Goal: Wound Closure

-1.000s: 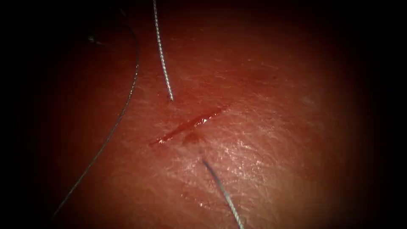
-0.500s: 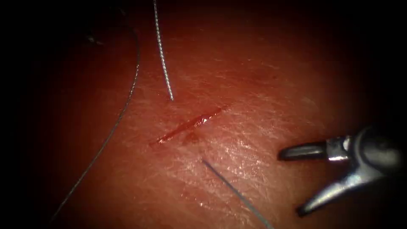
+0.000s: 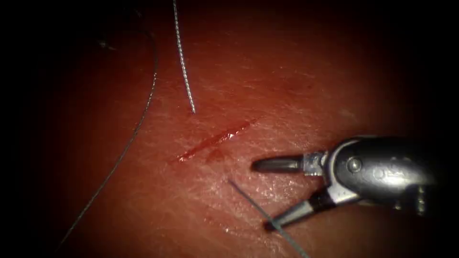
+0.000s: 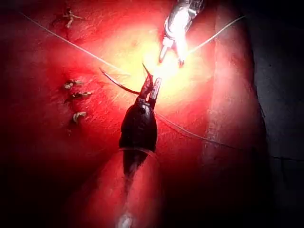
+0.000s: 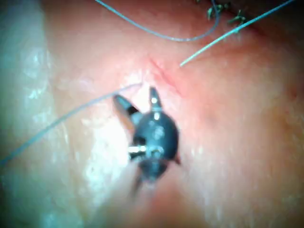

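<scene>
Thin, limp thread (image 3: 258, 208) runs out of the tissue (image 3: 296, 95) just in front of the cut (image 3: 215, 139), between the wide-open, empty jaws of my right tool (image 3: 265, 193); I judge it slippery, best gripped near its exit.

The cut (image 3: 215, 140) is lying slantwise across the middle of the tissue (image 3: 287, 86). One thread (image 3: 184, 71) is running down from behind and entering the tissue just behind the cut; it is coming out in front of the cut and trailing away to the right — over the right tool (image 3: 260, 193), whose jaws are standing spread, the front one seemingly touching it. A second strand (image 3: 138, 124) is curving well to the cut's left.
</scene>
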`<state>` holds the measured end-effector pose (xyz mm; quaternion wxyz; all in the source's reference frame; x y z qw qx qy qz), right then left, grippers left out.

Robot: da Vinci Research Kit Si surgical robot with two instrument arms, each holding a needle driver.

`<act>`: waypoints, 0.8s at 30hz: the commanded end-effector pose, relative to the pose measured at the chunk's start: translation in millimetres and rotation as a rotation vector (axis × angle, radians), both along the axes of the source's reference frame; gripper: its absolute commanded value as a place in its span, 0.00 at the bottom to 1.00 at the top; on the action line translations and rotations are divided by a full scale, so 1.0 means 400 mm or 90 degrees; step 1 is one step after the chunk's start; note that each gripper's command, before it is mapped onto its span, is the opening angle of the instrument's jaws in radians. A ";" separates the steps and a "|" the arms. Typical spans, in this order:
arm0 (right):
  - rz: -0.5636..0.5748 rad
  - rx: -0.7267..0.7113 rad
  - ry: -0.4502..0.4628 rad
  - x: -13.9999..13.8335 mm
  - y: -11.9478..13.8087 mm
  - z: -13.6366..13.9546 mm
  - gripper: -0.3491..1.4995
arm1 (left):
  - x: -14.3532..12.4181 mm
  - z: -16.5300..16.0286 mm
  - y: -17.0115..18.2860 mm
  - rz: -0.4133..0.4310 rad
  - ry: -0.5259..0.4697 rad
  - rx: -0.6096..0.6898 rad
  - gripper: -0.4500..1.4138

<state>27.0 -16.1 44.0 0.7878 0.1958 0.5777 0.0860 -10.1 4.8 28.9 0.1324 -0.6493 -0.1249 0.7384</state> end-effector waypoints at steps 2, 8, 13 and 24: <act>-0.004 -0.001 0.003 0.0036 -0.0028 0.0026 0.79 | -0.0013 0.0017 -0.0014 0.001 -0.001 0.002 0.14; -0.018 -0.005 0.006 0.0056 -0.0052 0.0060 0.75 | -0.0014 0.0017 -0.0013 0.000 -0.001 0.002 0.14; -0.045 0.007 0.025 0.0047 -0.0050 0.0049 0.00 | -0.0014 0.0017 -0.0014 0.000 -0.001 0.006 0.14; -0.043 0.008 0.020 0.0038 -0.0043 0.0036 0.00 | -0.0014 0.0016 -0.0014 0.000 -0.001 0.006 0.14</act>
